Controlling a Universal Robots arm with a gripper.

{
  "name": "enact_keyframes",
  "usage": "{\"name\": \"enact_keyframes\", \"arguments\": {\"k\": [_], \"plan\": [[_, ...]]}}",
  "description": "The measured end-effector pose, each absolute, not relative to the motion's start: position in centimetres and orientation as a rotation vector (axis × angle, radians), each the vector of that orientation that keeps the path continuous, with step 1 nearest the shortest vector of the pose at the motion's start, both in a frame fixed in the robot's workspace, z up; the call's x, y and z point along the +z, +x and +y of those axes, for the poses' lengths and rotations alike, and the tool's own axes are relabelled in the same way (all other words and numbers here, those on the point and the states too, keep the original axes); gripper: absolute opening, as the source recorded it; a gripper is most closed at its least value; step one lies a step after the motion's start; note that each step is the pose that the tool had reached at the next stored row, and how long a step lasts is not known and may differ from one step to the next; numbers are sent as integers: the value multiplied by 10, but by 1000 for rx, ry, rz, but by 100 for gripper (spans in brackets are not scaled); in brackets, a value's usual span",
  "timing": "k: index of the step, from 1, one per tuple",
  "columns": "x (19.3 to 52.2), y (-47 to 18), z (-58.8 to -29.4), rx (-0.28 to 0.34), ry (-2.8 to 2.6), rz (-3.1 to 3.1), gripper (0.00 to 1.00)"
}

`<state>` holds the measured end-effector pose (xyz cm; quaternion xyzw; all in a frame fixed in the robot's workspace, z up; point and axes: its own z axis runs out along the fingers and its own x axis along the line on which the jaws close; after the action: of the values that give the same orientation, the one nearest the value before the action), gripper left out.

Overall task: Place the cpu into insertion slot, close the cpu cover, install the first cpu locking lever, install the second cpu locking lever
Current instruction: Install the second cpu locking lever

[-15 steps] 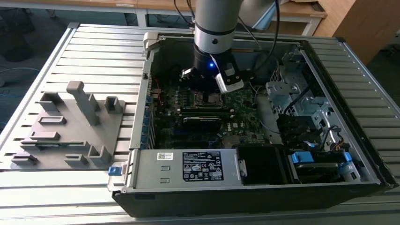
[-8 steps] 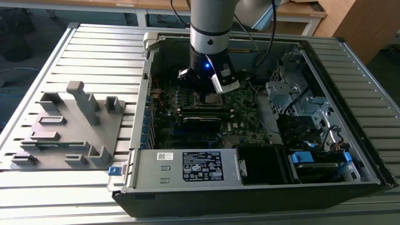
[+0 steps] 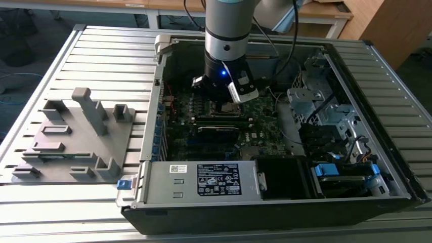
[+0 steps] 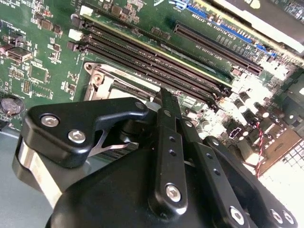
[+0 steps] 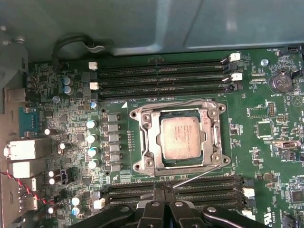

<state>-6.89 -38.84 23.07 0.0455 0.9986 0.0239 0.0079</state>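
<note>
1. Hanging over the middle of the open computer case, the arm's hand sits low above the green motherboard, in the upper centre of the exterior view.
2. In the first wrist view, the cpu lies flat in the insertion slot at frame centre, with the cpu cover closed around its silver face.
3. A thin locking lever slants out from the socket's lower edge over the memory slots.
4. The hand's fingers meet at the bottom edge of that view, closed on nothing visible.
5. A grey fixture rests on the slatted counter at the exterior view's left.
</note>
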Motion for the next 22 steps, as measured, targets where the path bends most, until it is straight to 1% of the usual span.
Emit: {"name": "enact_keyframes", "arguments": {"k": [22], "plan": [[222, -71, -389, 74, 142, 3122, 10]]}}
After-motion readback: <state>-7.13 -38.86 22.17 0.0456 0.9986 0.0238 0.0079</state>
